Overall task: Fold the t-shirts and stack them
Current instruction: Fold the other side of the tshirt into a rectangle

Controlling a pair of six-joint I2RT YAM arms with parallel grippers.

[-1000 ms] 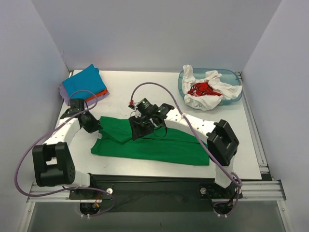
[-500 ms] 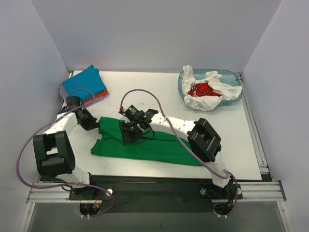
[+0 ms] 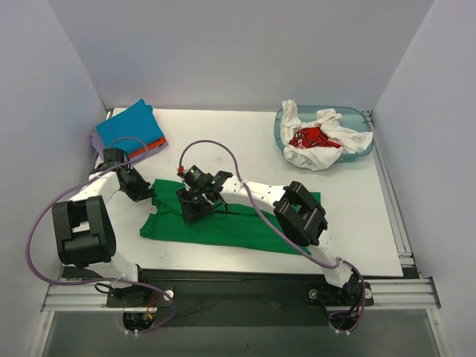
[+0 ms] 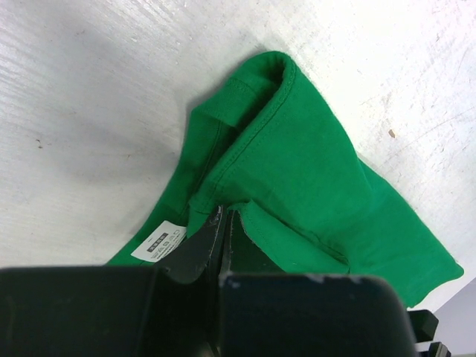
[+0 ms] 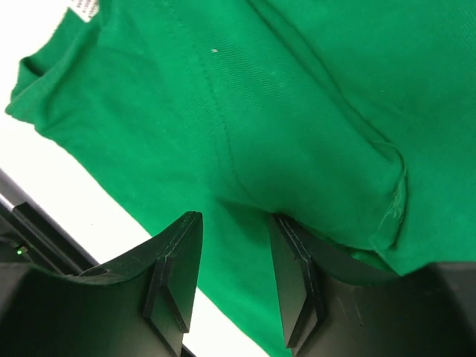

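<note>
A bright green t-shirt (image 3: 238, 227) lies flat across the near middle of the table. My left gripper (image 3: 143, 195) sits at its left upper corner; in the left wrist view the gripper (image 4: 223, 217) has its jaws pressed together on a fold of the green t-shirt (image 4: 297, 178), beside a white label (image 4: 158, 242). My right gripper (image 3: 198, 207) hovers over the shirt's left part. In the right wrist view the gripper (image 5: 234, 249) is open and empty, with the green t-shirt (image 5: 245, 111) just below. Folded blue (image 3: 128, 126), orange (image 3: 155, 144) and lavender (image 3: 97, 142) shirts are stacked at the far left.
A translucent blue tub (image 3: 364, 143) at the far right holds a crumpled white shirt (image 3: 331, 145) and a red shirt (image 3: 309, 137). The right arm's cable arches over the shirt. White walls close in the table on three sides.
My right gripper has moved left and slightly nearer across the green shirt, its arm swinging after it. The left gripper has stayed at the shirt's left corner.
</note>
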